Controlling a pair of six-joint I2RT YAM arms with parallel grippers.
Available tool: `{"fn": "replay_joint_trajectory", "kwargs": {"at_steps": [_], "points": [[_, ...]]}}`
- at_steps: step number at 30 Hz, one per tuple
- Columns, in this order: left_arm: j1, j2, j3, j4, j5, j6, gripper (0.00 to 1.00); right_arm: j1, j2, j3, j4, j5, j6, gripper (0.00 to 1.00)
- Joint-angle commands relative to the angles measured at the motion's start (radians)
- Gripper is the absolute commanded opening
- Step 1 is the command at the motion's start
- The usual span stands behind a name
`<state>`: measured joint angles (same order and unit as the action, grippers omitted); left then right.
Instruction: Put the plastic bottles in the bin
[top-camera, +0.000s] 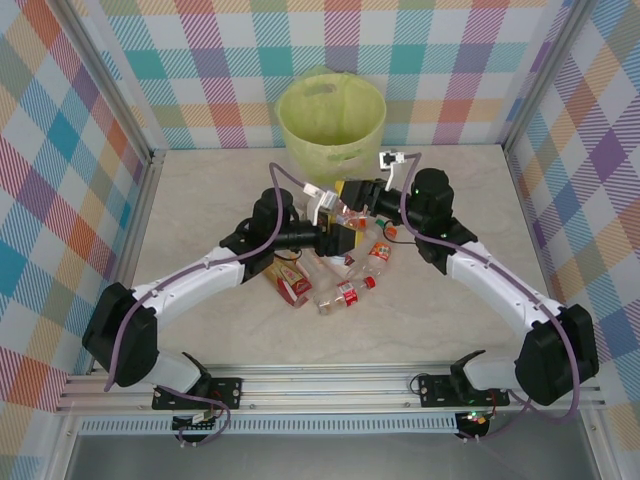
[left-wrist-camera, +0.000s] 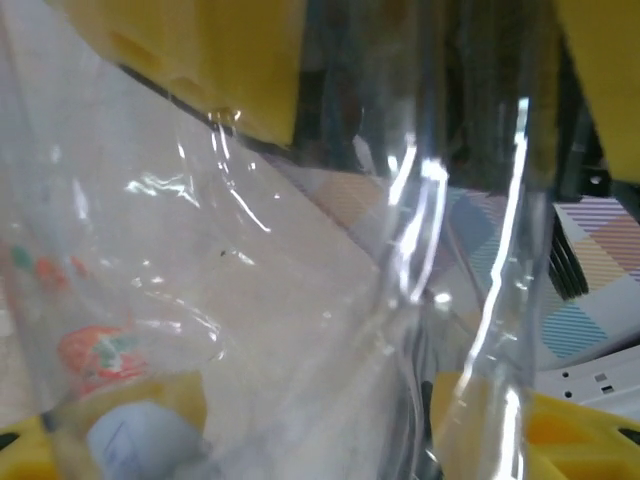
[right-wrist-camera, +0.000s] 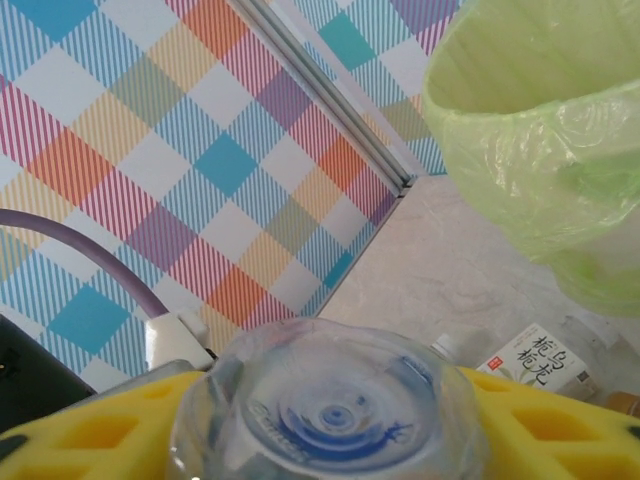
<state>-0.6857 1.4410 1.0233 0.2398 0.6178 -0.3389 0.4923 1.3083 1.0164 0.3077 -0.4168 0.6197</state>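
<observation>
A clear plastic bottle (top-camera: 350, 214) hangs above the table's middle, between both grippers. My right gripper (top-camera: 358, 196) is shut on it; in the right wrist view its round base (right-wrist-camera: 330, 410) sits between the yellow fingers (right-wrist-camera: 90, 432). My left gripper (top-camera: 333, 226) is closing on the same bottle, whose clear wall (left-wrist-camera: 300, 300) spans the gap between the yellow pads (left-wrist-camera: 560, 430). The bin (top-camera: 332, 120), cream with a yellow-green bag, stands just behind the grippers and appears again at the upper right of the right wrist view (right-wrist-camera: 540, 130). Several loose bottles (top-camera: 346, 295) lie under the arms.
A red-capped bottle (top-camera: 377, 255) and an orange-labelled one (top-camera: 290, 282) lie among the pile on the marble tabletop. A white-labelled bottle (right-wrist-camera: 535, 362) lies near the foot of the bin. Checked walls close in the left, right and back sides.
</observation>
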Motion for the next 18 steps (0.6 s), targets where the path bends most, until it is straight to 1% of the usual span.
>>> {"fn": "replay_joint_trajectory", "kwargs": {"at_steps": [1,4,6,7,8,10,12,14,16,18], "points": [[-0.006,-0.032,0.011,-0.026,-0.057,0.035,0.59,0.008,0.0,0.048,-0.053,-0.021,-0.041,0.72],[-0.006,-0.03,0.008,-0.032,-0.126,0.024,0.59,0.007,-0.017,0.064,-0.117,0.012,-0.069,0.83],[-0.006,-0.035,0.01,-0.038,-0.194,0.021,0.59,0.008,-0.036,0.073,-0.165,0.048,-0.096,0.9],[-0.006,-0.036,0.02,-0.057,-0.246,0.025,0.59,0.008,-0.051,0.07,-0.183,0.07,-0.11,0.93],[-0.004,-0.037,0.035,-0.085,-0.299,0.036,0.57,0.007,-0.067,0.065,-0.199,0.098,-0.12,0.99],[-0.005,-0.037,0.071,-0.137,-0.392,0.069,0.56,0.008,-0.103,0.036,-0.2,0.154,-0.124,1.0],[-0.005,-0.041,0.096,-0.148,-0.49,0.096,0.56,0.007,-0.147,-0.011,-0.167,0.209,-0.118,1.0],[-0.005,-0.064,0.095,-0.089,-0.602,0.11,0.57,0.008,-0.196,-0.06,-0.152,0.273,-0.113,1.0],[-0.005,-0.077,0.106,-0.044,-0.69,0.141,0.57,0.007,-0.235,-0.091,-0.156,0.328,-0.115,1.0],[0.002,-0.072,0.139,-0.025,-0.746,0.182,0.56,0.007,-0.269,-0.114,-0.17,0.36,-0.123,1.0]]}}
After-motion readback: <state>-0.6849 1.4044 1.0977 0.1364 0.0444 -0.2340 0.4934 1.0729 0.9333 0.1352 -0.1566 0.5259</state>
